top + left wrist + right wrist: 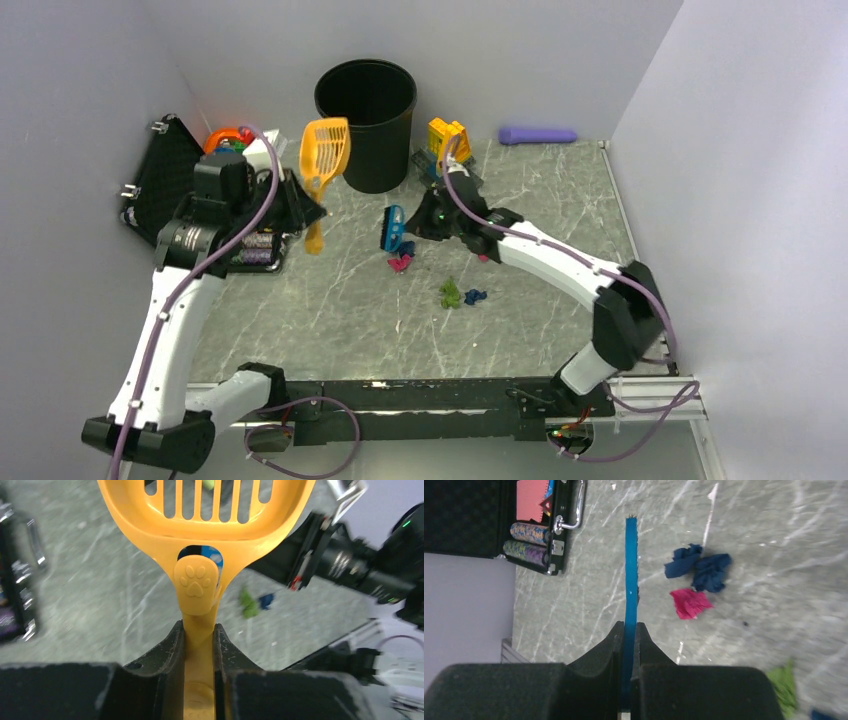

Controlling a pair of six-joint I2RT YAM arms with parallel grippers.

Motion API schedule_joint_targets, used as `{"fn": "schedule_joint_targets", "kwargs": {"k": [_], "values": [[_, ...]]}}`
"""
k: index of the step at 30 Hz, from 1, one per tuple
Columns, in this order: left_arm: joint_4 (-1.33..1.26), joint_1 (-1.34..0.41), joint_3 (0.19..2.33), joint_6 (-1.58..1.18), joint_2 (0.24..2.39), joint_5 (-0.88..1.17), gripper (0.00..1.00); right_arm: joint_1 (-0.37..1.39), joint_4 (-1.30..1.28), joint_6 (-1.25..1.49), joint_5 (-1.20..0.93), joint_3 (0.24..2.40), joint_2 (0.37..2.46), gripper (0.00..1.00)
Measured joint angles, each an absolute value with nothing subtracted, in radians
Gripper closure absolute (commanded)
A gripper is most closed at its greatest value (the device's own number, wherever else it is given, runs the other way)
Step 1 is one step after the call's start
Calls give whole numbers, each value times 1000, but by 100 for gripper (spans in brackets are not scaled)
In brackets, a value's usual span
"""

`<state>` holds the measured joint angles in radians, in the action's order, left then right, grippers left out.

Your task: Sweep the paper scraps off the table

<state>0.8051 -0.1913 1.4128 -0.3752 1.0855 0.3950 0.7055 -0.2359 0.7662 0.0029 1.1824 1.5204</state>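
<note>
The grey marble table [560, 200] carries a black bin [366, 120] at its far side.

The left gripper [199, 630] is clamped on the handle of the orange slotted scoop [325, 150]. The scoop is raised and tilted, with its head up beside the bin and its handle end pointing down toward the table.

The right gripper [630, 630] pinches the blue hand brush [630, 570] tight. That camera sees the brush edge-on, and its long axis runs across the way the fingers point.

The paper scraps [400, 263] all lie on the table on the brush's right side:
- 2 dark blue wads [698, 569] and 1 pink wad [689, 603] are near the brush but not touching it.
- A green wad [450, 293] with another blue wad [474, 296] lies farther off, toward the near edge.
- 1 more pink scrap [483, 258] sits close under the right forearm.

The right arm is plainly the nearer one. From above, the brush stands between the scoop and the scraps. I judge that the brush must first get round to the scraps' right side before it can push them left toward the scoop. That would put its long axis across the direction of the push, not along it.
</note>
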Motion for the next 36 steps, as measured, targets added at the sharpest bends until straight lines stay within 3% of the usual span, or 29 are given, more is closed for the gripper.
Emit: {"fn": "schedule_joint_targets", "kwargs": {"k": [9, 17, 21, 27, 36], "values": [[968, -191, 1252, -268, 933, 158, 100, 721, -237, 949, 23, 1375, 1853, 100], [963, -191, 1171, -256, 920, 142, 100, 635, -624, 1073, 63, 1612, 2009, 100], [952, -191, 1150, -256, 928, 152, 100, 575, -759, 1072, 97, 1613, 1980, 100], [925, -191, 1142, -257, 945, 165, 100, 501, -797, 991, 104, 1408, 1778, 100], [915, -191, 1134, -259, 978, 187, 100, 540, -725, 729, 118, 1297, 1588, 100]]}}
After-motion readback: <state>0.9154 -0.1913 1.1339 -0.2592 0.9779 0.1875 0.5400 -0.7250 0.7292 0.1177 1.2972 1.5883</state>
